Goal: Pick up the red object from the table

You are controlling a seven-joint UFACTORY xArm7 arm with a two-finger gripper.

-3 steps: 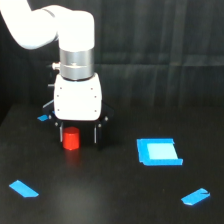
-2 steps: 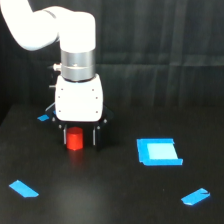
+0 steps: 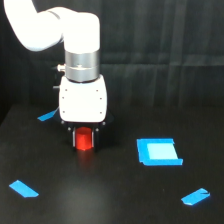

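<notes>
The red object (image 3: pixel 84 140), a small stubby red-orange block, stands on the black table (image 3: pixel 110 195) directly under the white arm's wrist. My gripper (image 3: pixel 84 139) is lowered over it, and its dark fingers (image 3: pixel 74 136) press against the block's two sides, shut on it. The block's top shows just below the gripper body. Its base looks level with the table surface.
A blue square patch (image 3: pixel 158 151) lies to the exterior view's right of the gripper. Blue tape strips lie at the front left (image 3: pixel 23 188), the front right (image 3: pixel 195 196) and behind the arm at the left (image 3: pixel 47 116). A black curtain hangs behind.
The fingers, spread wide around the block a second ago, have closed onto it. The block has shifted slightly to the exterior view's right and sits centred under the gripper.
</notes>
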